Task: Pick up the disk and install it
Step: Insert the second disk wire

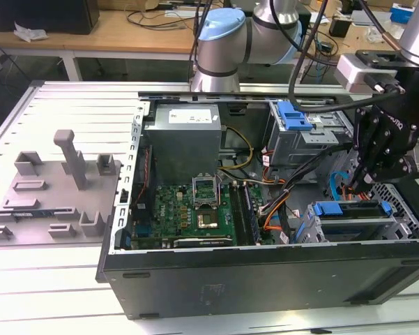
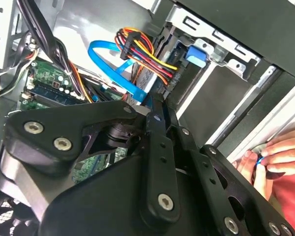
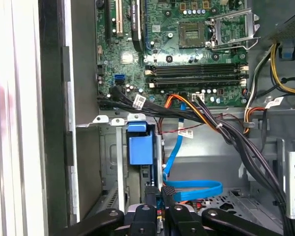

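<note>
Fingers (image 3: 169, 191) poised over the disk (image 1: 353, 209) inside the open computer case (image 1: 265, 279)

Disk lies flat in the drive bay just beneath the fingers in the exterior view, its blue bracket showing along the upper edge, apart from the fingertips. The fingers are drawn close together (something thin most likely clamped between them). A flat blue cable (image 3: 191, 189) loops right beside the fingertips, with a bundle of black and coloured wires (image 3: 221, 128) beyond it and the green motherboard (image 3: 186, 49) farther off. A person's hands hold a small object beyond the case rim, off to one side of the fingers. The case stands on the pale counter (image 1: 56, 293).
</note>
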`<action>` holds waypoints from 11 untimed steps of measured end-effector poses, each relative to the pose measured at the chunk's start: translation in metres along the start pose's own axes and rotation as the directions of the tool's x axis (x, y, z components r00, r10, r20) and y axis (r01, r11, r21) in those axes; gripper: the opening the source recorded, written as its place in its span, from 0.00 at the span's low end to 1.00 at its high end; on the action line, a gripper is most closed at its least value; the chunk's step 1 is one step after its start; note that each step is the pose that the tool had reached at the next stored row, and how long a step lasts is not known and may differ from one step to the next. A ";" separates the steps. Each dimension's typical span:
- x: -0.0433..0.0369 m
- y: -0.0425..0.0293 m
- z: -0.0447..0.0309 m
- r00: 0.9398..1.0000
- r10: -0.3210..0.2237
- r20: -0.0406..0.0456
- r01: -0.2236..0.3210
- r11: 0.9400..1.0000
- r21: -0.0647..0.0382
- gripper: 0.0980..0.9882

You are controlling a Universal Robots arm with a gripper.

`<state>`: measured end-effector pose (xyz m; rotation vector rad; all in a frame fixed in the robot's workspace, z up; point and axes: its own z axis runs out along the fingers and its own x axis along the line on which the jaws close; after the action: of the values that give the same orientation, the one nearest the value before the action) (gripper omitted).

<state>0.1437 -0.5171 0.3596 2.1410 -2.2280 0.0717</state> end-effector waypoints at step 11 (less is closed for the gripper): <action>0.0033 -0.0002 0.0035 1.000 0.000 0.000 0.000 1.000 0.000 0.07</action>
<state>0.1437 -0.5206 0.3563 2.1411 -2.2278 0.0719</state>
